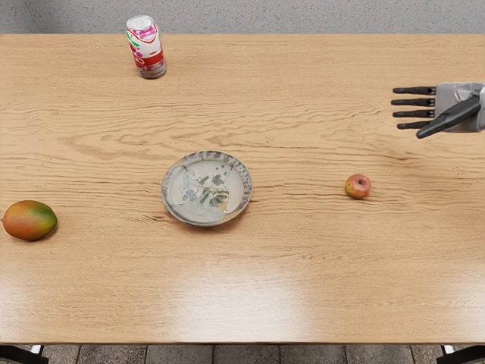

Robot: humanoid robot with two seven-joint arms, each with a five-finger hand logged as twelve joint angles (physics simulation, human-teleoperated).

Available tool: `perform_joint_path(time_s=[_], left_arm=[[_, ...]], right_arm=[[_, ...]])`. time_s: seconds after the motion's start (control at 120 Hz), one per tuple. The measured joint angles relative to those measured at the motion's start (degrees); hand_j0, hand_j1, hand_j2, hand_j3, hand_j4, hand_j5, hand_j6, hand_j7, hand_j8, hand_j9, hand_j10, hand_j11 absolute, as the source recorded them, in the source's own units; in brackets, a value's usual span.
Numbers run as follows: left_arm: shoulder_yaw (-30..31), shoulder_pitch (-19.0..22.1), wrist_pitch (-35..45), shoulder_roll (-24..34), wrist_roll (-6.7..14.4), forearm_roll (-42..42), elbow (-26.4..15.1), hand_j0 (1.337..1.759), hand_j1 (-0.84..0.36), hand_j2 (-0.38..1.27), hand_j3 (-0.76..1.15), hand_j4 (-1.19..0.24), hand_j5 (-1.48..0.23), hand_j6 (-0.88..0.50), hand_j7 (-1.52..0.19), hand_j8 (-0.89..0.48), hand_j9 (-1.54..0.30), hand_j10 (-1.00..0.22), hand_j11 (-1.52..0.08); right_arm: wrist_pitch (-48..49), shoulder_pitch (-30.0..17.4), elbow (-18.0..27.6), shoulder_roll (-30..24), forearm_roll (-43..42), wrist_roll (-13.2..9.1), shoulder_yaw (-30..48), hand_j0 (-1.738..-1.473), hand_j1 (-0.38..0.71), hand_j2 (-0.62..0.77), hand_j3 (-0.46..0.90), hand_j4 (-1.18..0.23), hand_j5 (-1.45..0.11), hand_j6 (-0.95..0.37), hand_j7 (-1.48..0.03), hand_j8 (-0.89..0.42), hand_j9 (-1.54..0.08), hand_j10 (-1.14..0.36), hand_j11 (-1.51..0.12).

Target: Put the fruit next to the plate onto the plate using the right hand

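Note:
A small red-and-yellow apple [358,186] lies on the wooden table to the right of a grey patterned plate [206,188], with a wide gap between them. The plate holds nothing. My right hand [424,111] hovers at the right edge, above and to the right of the apple, its fingers stretched out flat toward the left and holding nothing. A larger mango [29,220] rests near the table's left edge, far from the plate. No left arm shows.
A red-and-white drinks can [146,47] stands upright at the back left of the table [303,288]. The table's front edge runs along the bottom of the view.

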Motion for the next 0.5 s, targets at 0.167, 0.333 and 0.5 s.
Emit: perform_joint_path(time_s=[0.167, 0.333, 0.5], left_arm=[[0.07, 0.13, 0.00, 0.00, 0.00, -0.01, 0.11, 1.658, 0.34, 0.00, 0.00, -0.01, -0.01, -0.01, -0.01, -0.01, -0.01, -0.01, -0.01], [-0.03, 0.59, 0.00, 0.00, 0.00, -0.04, 0.21, 1.658, 0.34, 0.00, 0.00, -0.01, -0.01, -0.01, -0.01, -0.01, -0.01, -0.01, -0.01], [-0.16, 3.45, 0.00, 0.00, 0.00, -0.04, 0.29, 1.658, 0.34, 0.00, 0.00, -0.01, -0.01, -0.01, -0.01, -0.01, -0.01, -0.01, -0.01]], right_arm=[[0.00, 0.40, 0.06, -0.17, -0.05, 0.00, 0.19, -1.658, -0.35, 0.00, 0.00, 0.00, 0.00, 0.00, 0.00, 0.00, 0.00, 0.00, 0.00], [0.00, 2.73, 0.36, 0.26, -3.14, 0.00, -1.88, -1.658, -0.35, 0.00, 0.00, 0.00, 0.00, 0.00, 0.00, 0.00, 0.00, 0.00, 0.00], [0.00, 8.28, 1.31, 3.30, -8.27, 0.00, -8.41, -1.658, -0.35, 0.00, 0.00, 0.00, 0.00, 0.00, 0.00, 0.00, 0.00, 0.00, 0.00]])
